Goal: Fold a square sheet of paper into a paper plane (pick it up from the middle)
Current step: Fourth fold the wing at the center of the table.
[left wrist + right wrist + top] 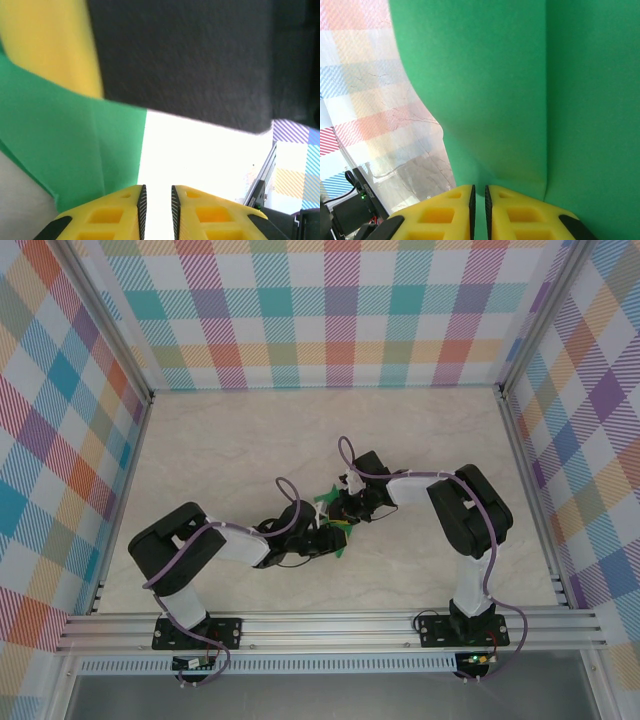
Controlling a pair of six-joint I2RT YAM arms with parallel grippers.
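paper [495, 90] at the centre of the table [230, 440]. right fingers [450, 212] pinch it below a crease; left fingers [110, 215] nearly together beside it, grip can't tell. judged thin, limp, easily torn: best held near a crease.

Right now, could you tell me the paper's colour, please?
The paper is bright green, clearest from the right wrist.

Nothing can be read, no writing, label, brand, number or sign. The square sheet of paper [520, 90] is plain green, and the checked walls [340, 310] around it carry pattern alone.
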